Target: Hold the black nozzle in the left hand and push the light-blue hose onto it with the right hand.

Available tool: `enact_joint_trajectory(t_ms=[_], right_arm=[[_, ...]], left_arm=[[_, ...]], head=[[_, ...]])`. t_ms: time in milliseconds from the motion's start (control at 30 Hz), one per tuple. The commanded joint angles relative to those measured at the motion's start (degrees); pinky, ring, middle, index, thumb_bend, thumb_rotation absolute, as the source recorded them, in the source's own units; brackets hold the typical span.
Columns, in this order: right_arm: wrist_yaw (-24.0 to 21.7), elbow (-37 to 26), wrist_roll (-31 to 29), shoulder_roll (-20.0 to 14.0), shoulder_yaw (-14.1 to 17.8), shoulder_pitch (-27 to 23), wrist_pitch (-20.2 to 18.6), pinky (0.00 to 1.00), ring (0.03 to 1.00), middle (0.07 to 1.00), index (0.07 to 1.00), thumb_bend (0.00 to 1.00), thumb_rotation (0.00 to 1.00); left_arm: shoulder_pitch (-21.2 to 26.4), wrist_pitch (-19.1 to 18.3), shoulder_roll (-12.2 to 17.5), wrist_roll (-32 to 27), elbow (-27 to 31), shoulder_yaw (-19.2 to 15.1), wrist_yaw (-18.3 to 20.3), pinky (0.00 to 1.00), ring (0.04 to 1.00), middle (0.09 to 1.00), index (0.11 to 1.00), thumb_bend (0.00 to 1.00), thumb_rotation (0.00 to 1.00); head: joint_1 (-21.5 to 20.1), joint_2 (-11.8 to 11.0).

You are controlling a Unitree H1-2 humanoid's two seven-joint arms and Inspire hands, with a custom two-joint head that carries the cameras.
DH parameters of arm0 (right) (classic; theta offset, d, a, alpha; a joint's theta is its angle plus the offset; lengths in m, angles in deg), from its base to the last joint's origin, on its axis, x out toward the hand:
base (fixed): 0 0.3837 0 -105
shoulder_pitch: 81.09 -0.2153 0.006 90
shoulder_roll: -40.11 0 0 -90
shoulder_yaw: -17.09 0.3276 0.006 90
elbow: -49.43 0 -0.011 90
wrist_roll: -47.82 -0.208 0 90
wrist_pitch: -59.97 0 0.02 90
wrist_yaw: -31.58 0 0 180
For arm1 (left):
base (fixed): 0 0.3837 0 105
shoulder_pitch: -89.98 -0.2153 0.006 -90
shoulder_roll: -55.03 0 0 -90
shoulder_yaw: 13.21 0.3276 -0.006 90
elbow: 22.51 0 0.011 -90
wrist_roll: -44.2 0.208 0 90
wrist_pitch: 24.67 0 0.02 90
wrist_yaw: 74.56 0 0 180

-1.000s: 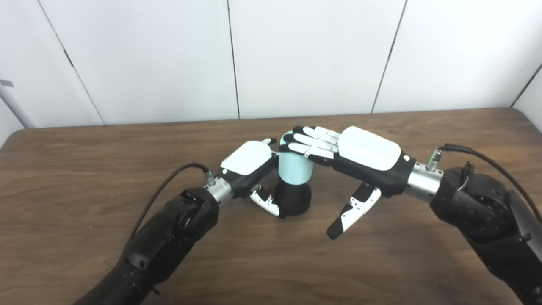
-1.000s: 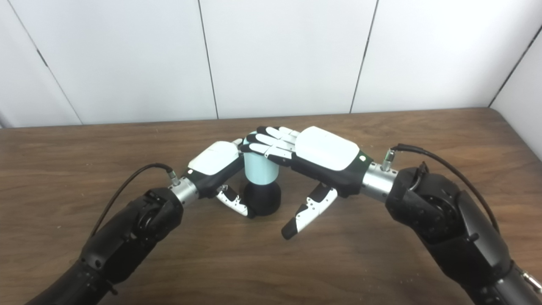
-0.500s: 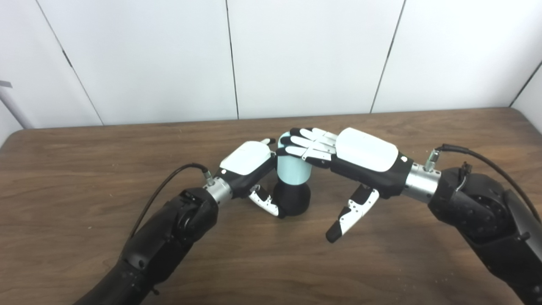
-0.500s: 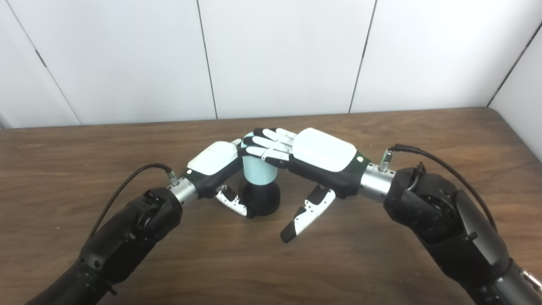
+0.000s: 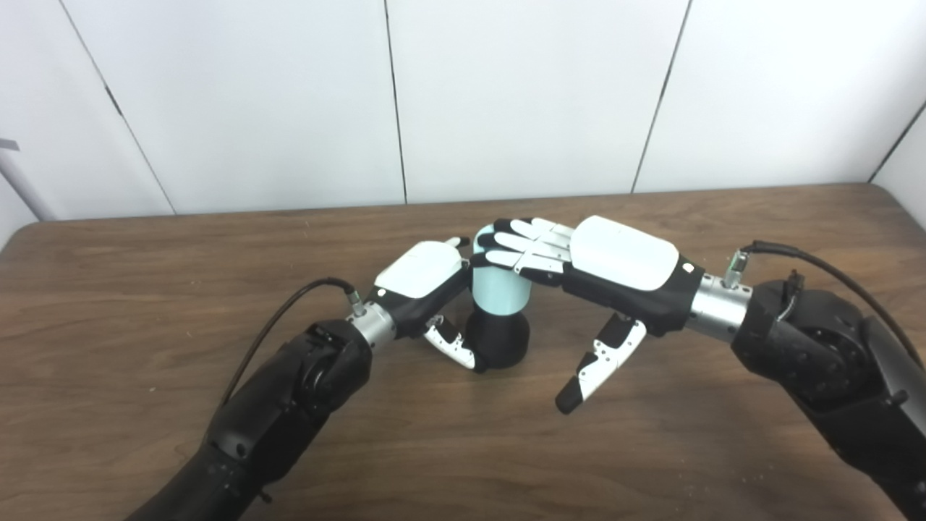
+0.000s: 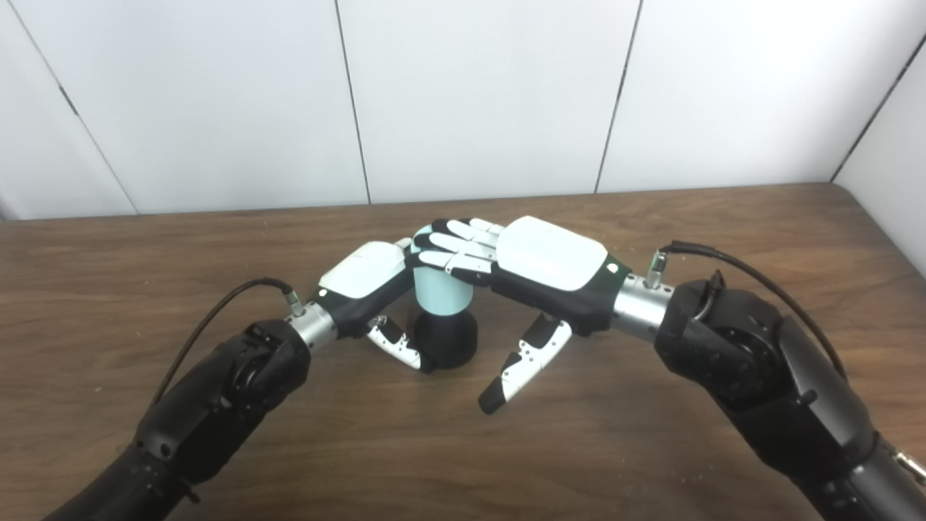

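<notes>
Two robot arms reach in from the bottom edge and meet near the middle of a dark wooden worktop (image 5: 145, 405), in front of a white panelled wall (image 5: 535, 94). Between them stands a black nozzle (image 5: 499, 339), rounded and squat, resting upright on the worktop. A light-blue hose (image 5: 500, 287), a short pale cylinder, sits upright on top of the nozzle, its lower end meeting the black part.

The left hand (image 5: 423, 278) is wrapped around this stack from the left. Its white back faces up, its thumb (image 5: 454, 346) curls across the front of the nozzle, and its other fingers pass behind, so it grips the nozzle.

The right hand (image 5: 579, 264) comes in from the right, palm down. Its fingers (image 5: 517, 244) are stretched out flat and lie across the top of the hose, pressing on it rather than closing around it. Its thumb (image 5: 599, 362) hangs down and away, well clear of the hose, touching nothing. A black cable loops off each wrist.
</notes>
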Motion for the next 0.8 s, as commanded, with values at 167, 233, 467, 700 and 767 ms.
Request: enact_joint_trajectory(t_ms=[167,233,467,700,767], right_arm=[[-8.83,-1.15,4.27,-1.54,-3.08,1.88,-8.82,0.97,1.000,1.000,0.984,0.80,0.86],[-9.36,-1.44,4.64,-1.31,-3.49,1.89,-10.59,0.97,1.000,1.000,0.988,0.80,0.87],[-12.30,-2.23,2.90,-0.71,-5.00,1.45,-16.46,0.98,1.000,1.000,0.992,0.82,0.86],[4.73,0.66,1.56,1.36,0.72,2.48,2.46,0.84,0.916,0.942,0.920,0.74,0.74],[14.74,0.63,4.38,5.11,4.64,2.73,9.18,0.68,0.807,0.868,0.849,0.69,0.55]], left_arm=[[-1.30,-1.68,1.99,2.86,-2.16,0.83,3.53,1.00,0.657,0.493,0.480,0.53,0.00],[-1.30,-1.78,1.99,2.93,-2.06,0.83,3.61,1.00,0.657,0.493,0.480,0.53,0.00],[-1.27,-1.53,2.16,3.01,-1.67,0.76,3.80,1.00,0.653,0.493,0.480,0.53,0.00],[-1.44,-1.60,2.17,2.62,-1.89,0.49,4.08,1.00,0.655,0.494,0.480,0.53,0.00],[-1.51,-1.50,2.22,2.68,-1.96,0.47,3.99,1.00,0.655,0.494,0.480,0.53,0.00]], head=[[-0.04,0.01],[0.01,0.00],[0.11,0.18],[0.28,0.16],[0.21,0.02]])
